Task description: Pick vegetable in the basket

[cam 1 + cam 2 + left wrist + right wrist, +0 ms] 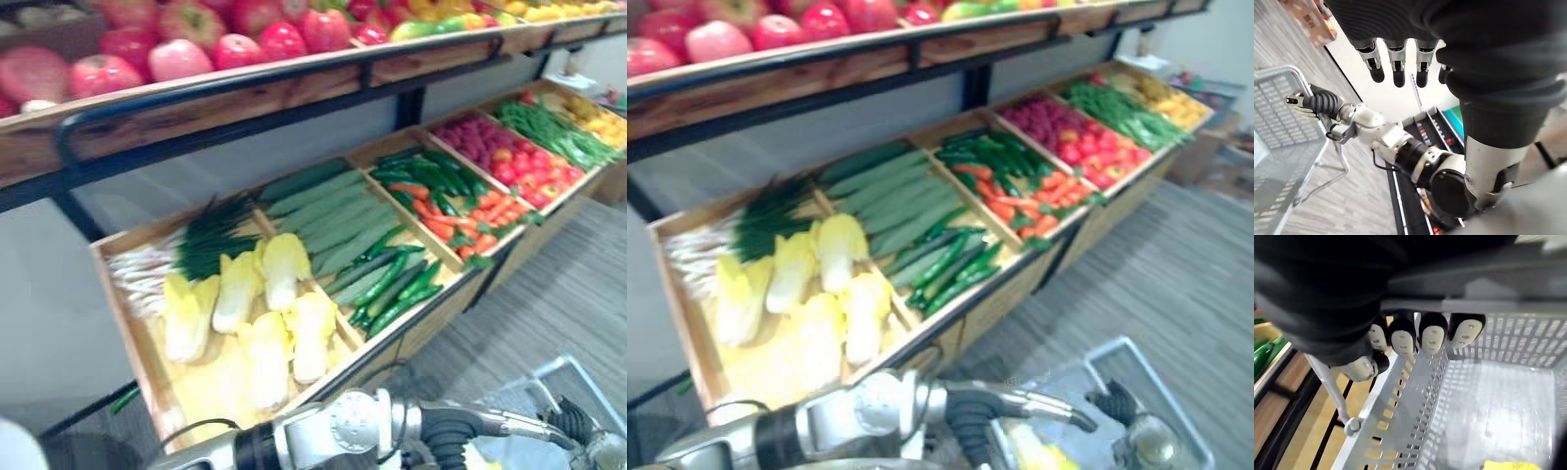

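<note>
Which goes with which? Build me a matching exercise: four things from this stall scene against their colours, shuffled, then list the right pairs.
Things:
1. napa cabbages
2. cucumbers
3. carrots
4. basket

Colours:
A. orange
B. grey
C. pale yellow
D. green

Pairs: 1-C, 2-D, 3-A, 4-B.

Pale yellow cabbages lie in a wooden bin. Just behind them are spring onions. To their right lie long cucumbers — then carrots farther right. Red apples sit on the shelf above the cabbages, and a grey basket shows well off to their lower right.
</note>
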